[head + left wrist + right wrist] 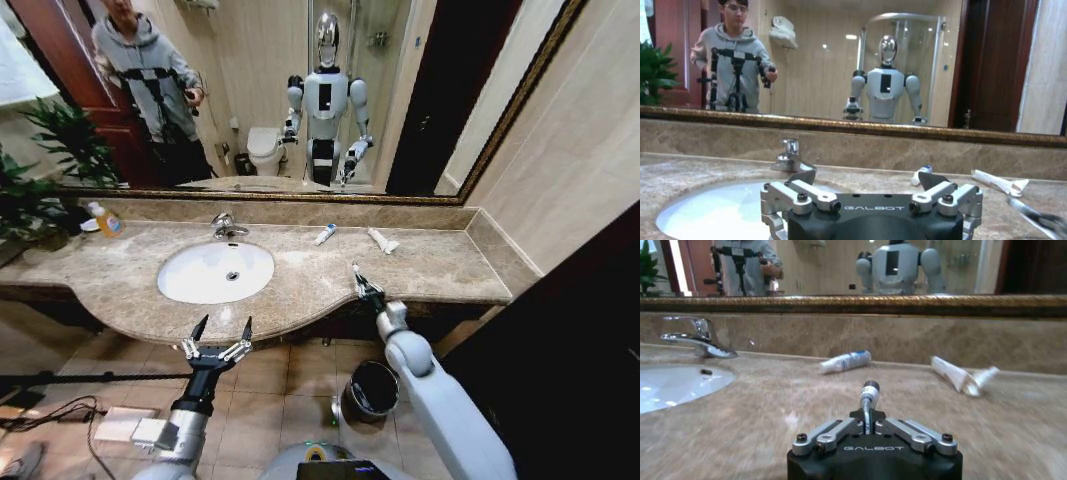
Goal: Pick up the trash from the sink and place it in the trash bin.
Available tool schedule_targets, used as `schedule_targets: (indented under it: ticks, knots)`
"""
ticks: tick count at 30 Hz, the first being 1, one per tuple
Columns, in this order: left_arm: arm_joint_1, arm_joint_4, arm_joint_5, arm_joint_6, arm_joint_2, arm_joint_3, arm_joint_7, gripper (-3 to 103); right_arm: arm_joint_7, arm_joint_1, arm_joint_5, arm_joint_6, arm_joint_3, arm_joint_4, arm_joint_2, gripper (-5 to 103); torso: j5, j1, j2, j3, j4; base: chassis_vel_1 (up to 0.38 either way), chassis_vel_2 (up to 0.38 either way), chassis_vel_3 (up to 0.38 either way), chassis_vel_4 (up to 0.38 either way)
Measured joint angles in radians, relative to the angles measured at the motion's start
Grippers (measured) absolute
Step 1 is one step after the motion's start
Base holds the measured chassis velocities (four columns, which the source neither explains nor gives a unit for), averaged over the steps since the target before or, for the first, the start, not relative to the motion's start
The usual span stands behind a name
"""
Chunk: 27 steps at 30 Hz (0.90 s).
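Your right hand (360, 284) is pinched shut on a small tube (869, 395), light, slick, thin; keep the grip mid-body. It hovers over the worktop (430, 265) right of the sink (215, 271), near its front edge. Your left hand (220, 335) is spread, empty.

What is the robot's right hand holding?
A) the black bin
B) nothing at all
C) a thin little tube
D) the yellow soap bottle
C: the right hand is closed on a thin little tube that pokes out between its fingers, over the marble counter. The left hand is open and holds nothing, in front of the sink.
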Motion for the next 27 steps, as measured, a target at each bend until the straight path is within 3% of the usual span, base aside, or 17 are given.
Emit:
schedule_targets:
  ticks: [6, 15, 19, 27]
  knots:
    - [0.0, 0.0, 0.0, 0.0, 0.0, 0.0, 0.0, 100, -0.007, -0.156, -0.017, 0.041, 0.072, 0.081, 0.025, 4, -0.0002, 0.0, 0.0, 0.0, -0.0002, 0.0, 0.0, 0.0, 0.0]
    - [0.0, 0.0, 0.0, 0.0, 0.0, 0.0, 0.0, 100, -0.009, -0.369, -0.112, 0.166, 0.137, 0.127, 0.117, 4, -0.0003, 0.0, 0.0, 0.0, -0.0002, 0.0, 0.0, 0.0, 0.0]
    - [0.0, 0.0, 0.0, 0.0, 0.0, 0.0, 0.0, 100, -0.002, -0.446, -0.128, 0.239, 0.165, 0.075, 0.15, 4, -0.0002, 0.0, 0.0, 0.0, 0.0, 0.0, 0.0, 0.0, 0.0]
    - [0.0, 0.0, 0.0, 0.0, 0.0, 0.0, 0.0, 100, -0.008, -0.495, -0.126, 0.29, 0.181, -0.023, 0.167, 4, -0.0002, 0.0, 0.0, 0.0, -0.0001, 0.0, 0.0, 0.0, 0.0]
